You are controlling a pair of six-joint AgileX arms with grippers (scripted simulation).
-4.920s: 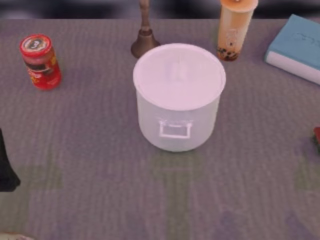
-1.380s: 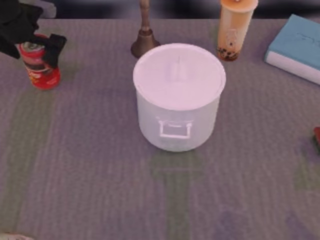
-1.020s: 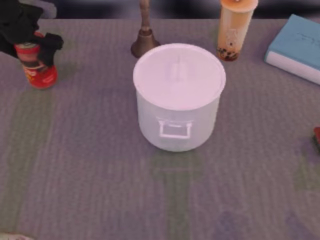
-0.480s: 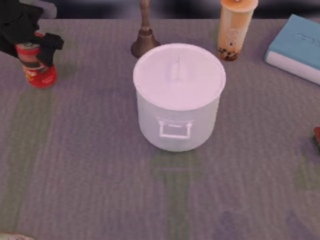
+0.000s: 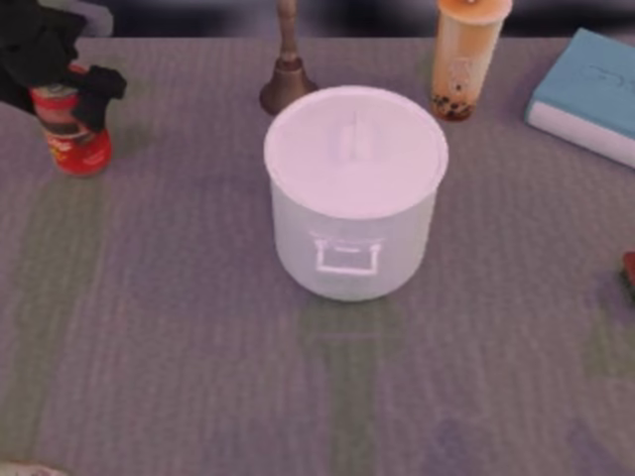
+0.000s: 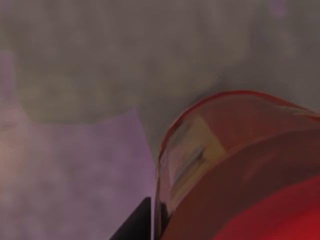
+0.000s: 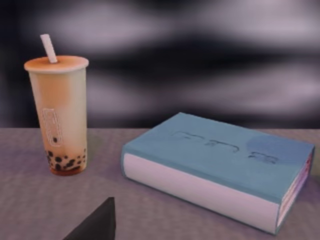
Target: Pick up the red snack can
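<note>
Top view: left gripper (image 5: 62,87) down over the red snack can (image 5: 74,139) at the far left of the table (image 5: 198,397), fingers clamped on its upper body. Can's base looks on or barely off the cloth; hard to tell which. Left wrist view filled by the can's rim, close in. Best now: straight vertical lift, squeeze held firm, no tilt. White lidded pot (image 5: 354,188) and brass bell (image 5: 287,79) well apart, no obstacle. Right arm parked off the right edge, fingers impossible to judge.

Grey-purple woven tabletop (image 5: 198,347), dark blurred backdrop.
</note>
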